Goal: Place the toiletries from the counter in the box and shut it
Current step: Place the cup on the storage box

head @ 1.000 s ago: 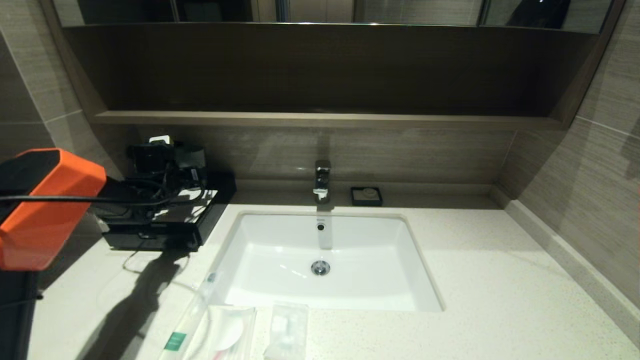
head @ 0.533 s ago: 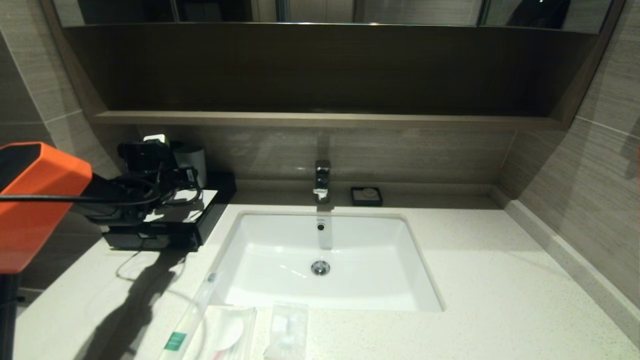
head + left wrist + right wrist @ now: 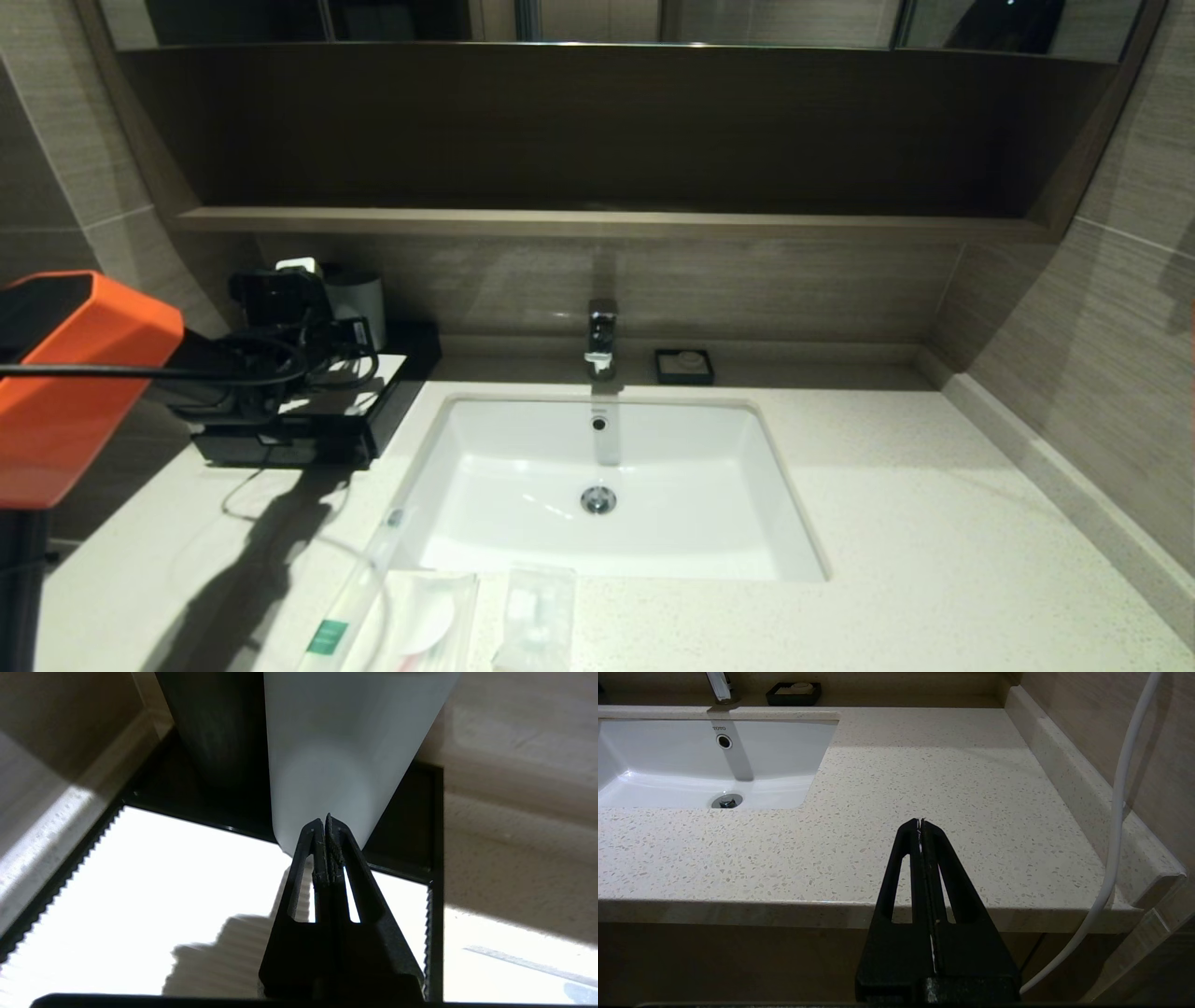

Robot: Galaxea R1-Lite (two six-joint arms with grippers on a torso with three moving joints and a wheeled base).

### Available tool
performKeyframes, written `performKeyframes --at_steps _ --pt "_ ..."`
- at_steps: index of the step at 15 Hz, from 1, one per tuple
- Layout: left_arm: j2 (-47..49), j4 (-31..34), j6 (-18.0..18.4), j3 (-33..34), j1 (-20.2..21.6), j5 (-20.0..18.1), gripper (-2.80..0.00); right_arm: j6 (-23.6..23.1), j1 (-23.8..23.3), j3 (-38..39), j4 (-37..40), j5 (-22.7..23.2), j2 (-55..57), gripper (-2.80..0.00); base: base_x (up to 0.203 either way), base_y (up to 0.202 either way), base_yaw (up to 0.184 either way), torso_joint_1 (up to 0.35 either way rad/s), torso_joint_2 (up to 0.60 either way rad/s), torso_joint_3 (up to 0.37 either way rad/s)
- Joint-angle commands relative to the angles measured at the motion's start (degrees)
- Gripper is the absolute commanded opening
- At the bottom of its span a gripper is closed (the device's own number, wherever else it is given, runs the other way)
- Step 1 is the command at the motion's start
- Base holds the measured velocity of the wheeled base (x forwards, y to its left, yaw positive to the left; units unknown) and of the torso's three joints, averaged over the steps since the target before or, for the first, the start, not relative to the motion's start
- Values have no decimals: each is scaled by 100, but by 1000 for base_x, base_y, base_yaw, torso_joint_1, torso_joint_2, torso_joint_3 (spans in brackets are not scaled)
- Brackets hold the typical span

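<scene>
With its jaws pressed together on nothing, the left gripper hovers over the box, the grey cup just ahead, so opening the drawer seems the step in hand, and next it must reach the front.

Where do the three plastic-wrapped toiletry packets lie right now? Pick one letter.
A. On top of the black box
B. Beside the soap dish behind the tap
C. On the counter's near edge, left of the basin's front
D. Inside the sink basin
C: in the head view the long green-label packet and the two flat packets all lie on the counter at its near edge.
</scene>
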Motion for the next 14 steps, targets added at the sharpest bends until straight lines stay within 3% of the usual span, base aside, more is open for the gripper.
performKeyframes --at_steps 1,14 --pt "166 -25 -1 -19 -4 2 -280 0 1 9 -2 2 -9 -280 0 0 0 0 0 0" --pt "544 -16 -6 -539 -30 2 -280 -9 1 9 -2 2 -9 -280 0 0 0 0 0 0"
